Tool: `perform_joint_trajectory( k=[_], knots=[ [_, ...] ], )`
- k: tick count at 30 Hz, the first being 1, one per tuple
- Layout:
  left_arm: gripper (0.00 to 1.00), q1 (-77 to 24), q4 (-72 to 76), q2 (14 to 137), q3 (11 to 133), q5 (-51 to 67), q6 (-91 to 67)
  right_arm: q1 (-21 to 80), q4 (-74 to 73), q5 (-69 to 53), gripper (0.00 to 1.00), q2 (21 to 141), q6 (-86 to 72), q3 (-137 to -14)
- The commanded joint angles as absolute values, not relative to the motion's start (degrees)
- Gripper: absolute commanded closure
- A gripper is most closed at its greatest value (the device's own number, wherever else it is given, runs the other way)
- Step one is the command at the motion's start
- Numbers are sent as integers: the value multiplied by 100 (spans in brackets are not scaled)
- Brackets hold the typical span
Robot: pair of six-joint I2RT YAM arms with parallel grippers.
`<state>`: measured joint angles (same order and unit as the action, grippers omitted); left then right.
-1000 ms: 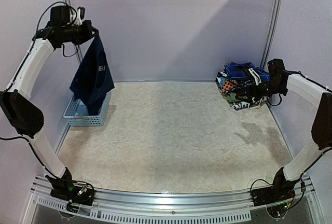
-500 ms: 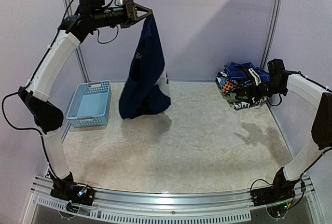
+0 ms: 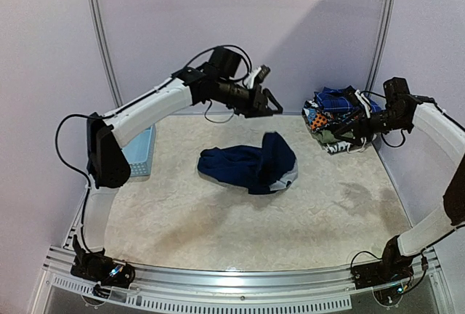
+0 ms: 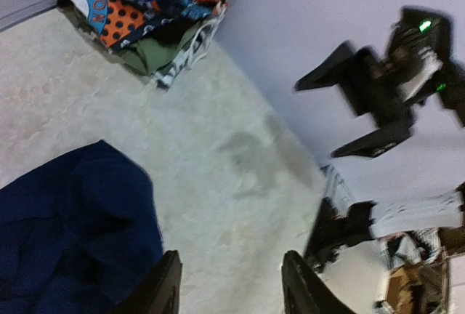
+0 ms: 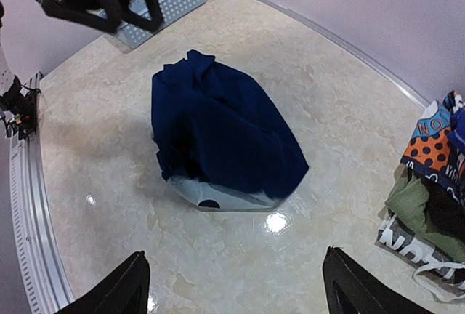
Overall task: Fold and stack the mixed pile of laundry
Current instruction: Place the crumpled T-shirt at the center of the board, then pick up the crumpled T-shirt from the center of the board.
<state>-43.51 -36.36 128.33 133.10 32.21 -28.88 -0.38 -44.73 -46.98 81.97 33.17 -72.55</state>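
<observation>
Beneath the left gripper [image 3: 270,103], parted and holding nothing, the navy T-shirt [image 3: 251,167] lies crumpled, just released.

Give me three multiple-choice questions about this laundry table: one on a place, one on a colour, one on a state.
1. Where is the stack of mixed clothes? A. the far right corner of the table B. hanging from an arm C. the near edge
2. What colour is the crumpled garment mid-table? A. red B. navy C. yellow
3. How is the left gripper? A. clamped on cloth B. open and empty C. out of sight
Answers: 1 A, it sits by the back wall at right; 2 B, dark blue with a pale patch; 3 B, its fingers stand apart with nothing between them.
</observation>
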Motion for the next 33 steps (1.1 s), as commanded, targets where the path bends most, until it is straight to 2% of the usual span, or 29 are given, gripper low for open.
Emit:
perform_joint_trajectory(
  k=[1,4,6,10,13,18,23,26,27,29,33],
  knots=[
    [42,-4312,-4564,12340,13282,1752,-1712,214,-5238,-4879,17,7785,3942,-7460],
    [33,-4158,-4697,11603,12373,249,-1167,945,-5297,-4050,17,7637,4088,-7388],
    [31,-4032,-4679,11079,11520,-707,-1054,1635,-5061,-3216,18,7637,4056,-7281],
    [30,-3721,-4023,9825,9395,-1575,-1436,2720,-4522,-2226,27,8144,3856,-7401],
    [28,-3619,-3723,8961,8333,-1845,-1661,3382,-4314,-1717,28,8831,3702,-7767],
    [23,-3459,-3670,8010,7338,-2004,-2037,4184,-4567,-797,30,10440,4036,-8687],
    [23,-3348,-3466,7289,6585,-1792,-2239,4521,-4547,52,29,11604,4075,-9394],
    [23,-3270,-3419,6959,6341,-1763,-2277,4581,-4958,421,32,12208,4036,-9908],
    [23,-3246,-3420,6886,6303,-1751,-2276,4579,-4942,478,35,12276,3982,-9938],
    [23,-3203,-3429,6781,6253,-1714,-2246,4581,-4932,644,48,12342,3853,-9950],
    [23,-3173,-3387,6767,6185,-1622,-2216,4584,-5062,964,87,12328,3748,-9960]
  ],
)
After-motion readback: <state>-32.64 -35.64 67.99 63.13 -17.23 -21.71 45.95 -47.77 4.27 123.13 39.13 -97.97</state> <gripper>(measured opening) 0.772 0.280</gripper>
